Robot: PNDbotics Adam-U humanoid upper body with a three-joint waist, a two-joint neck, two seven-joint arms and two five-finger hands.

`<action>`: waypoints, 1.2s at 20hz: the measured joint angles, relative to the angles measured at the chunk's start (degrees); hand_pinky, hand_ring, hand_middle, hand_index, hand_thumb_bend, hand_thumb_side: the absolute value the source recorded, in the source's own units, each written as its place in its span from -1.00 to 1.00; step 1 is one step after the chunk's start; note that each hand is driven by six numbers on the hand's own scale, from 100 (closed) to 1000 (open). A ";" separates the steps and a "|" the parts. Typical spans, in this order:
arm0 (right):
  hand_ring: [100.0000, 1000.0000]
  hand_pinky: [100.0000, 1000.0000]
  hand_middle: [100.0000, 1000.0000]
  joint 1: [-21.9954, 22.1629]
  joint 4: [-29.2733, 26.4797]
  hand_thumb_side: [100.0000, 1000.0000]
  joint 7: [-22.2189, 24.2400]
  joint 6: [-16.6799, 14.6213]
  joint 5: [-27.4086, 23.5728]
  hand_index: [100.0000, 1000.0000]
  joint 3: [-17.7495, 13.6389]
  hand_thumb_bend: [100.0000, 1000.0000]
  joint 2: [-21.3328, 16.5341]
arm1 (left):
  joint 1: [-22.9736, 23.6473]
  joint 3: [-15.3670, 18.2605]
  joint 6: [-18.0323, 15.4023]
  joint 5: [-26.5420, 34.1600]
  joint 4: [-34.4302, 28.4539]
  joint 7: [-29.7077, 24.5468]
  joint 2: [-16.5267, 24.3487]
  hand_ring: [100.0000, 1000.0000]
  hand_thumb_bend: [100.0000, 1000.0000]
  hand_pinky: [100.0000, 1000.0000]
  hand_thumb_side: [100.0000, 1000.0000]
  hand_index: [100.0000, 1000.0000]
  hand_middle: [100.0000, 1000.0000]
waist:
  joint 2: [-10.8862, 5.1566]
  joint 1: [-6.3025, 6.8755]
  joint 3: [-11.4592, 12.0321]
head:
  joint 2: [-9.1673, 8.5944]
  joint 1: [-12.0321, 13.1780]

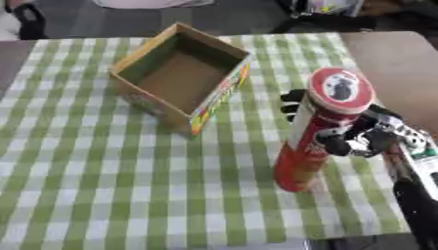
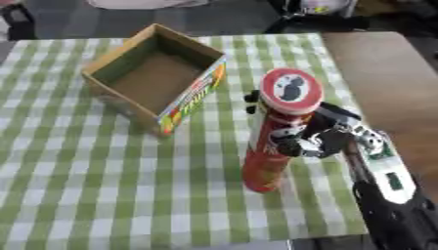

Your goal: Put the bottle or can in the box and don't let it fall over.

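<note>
Red can (image 1: 317,136) is standing upright at centre right of the frame on the green checked cloth (image 1: 102,185). I'm wrapping my right hand (image 1: 359,136) around its upper body. Cardboard box (image 1: 181,73) is sitting open at upper left, apart.

You have a green-and-white checked cloth (image 1: 102,161) spread over the bench, covering it from the left edge across most of its width and running down to the near edge. Along the right edge the cloth stops short, and you see a strip of bare brown bench (image 2: 385,73) top beside it. Past the far edge of the bench lies a grey floor (image 1: 128,19). At the far right corner, beyond the bench, dark objects (image 2: 325,19) sit on that floor, too blurred for you to make out. A pale shape (image 1: 154,3) shows past the far edge.
</note>
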 measured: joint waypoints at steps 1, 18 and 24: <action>1.00 1.00 1.00 0.04 -0.06 -0.48 0.16 -0.01 -0.01 1.00 0.16 0.06 0.00 | 0.00 0.00 0.01 -0.01 0.00 -0.01 0.00 1.00 -0.79 1.00 0.49 0.54 1.00 | 0.00 0.00 0.00 | -0.01 0.00; 1.00 1.00 1.00 -0.07 -0.56 -0.74 -0.26 1.63 -0.71 1.00 1.29 0.11 0.64 | 0.00 0.00 0.04 -0.02 0.01 -0.31 0.00 1.00 -0.79 1.00 0.50 0.54 1.00 | 0.04 0.00 0.04 | -0.43 -0.05; 1.00 1.00 1.00 -0.36 -0.31 -0.86 -1.72 3.11 -0.72 1.00 1.56 0.13 1.13 | 0.00 0.00 -0.01 -0.02 0.01 -0.37 0.00 1.00 -0.79 1.00 0.50 0.54 1.00 | 0.05 0.00 0.09 | -0.46 -0.26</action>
